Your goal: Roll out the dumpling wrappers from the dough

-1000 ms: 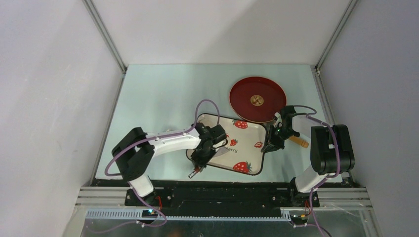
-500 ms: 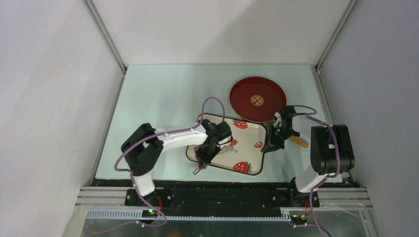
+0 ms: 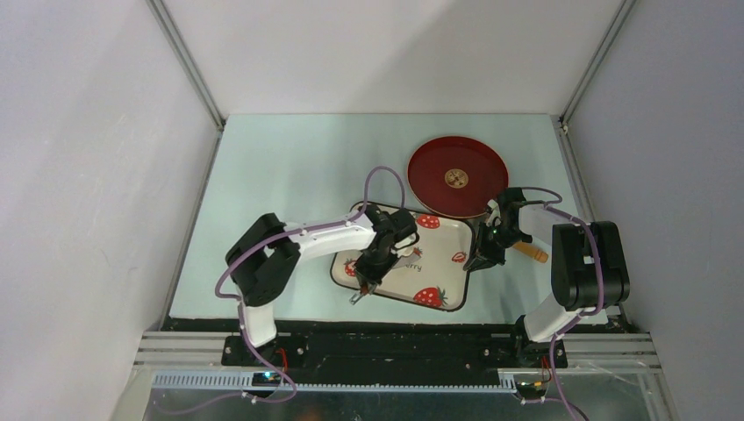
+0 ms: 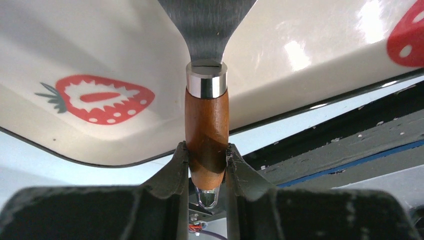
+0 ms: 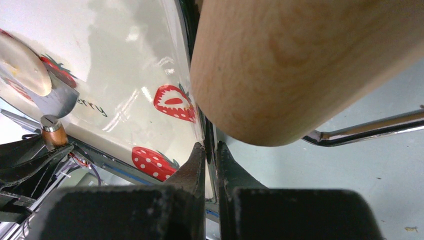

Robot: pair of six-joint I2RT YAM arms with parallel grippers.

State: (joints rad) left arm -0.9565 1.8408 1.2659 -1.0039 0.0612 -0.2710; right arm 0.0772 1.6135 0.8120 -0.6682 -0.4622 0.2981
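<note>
Wood first, from above: pinches a scraper (image 3: 358,294) with the left hand (image 3: 367,279), low over the near-left part of the strawberry tray (image 3: 439,254); parks the right hand (image 3: 485,254) at the tray's right edge, beside the rolling pin (image 3: 529,252).

From the left wrist: clamps the handle between both fingers, blade (image 4: 207,25) running straight ahead over the tray.

From the right wrist: presses fingers together on the tray's dark rim; shows the dough (image 5: 20,65), a pale round piece, lying on that blade beyond the handle. Places the dough dead ahead of the left hand along the scraper's long axis, so likely calls for the left arm.
</note>
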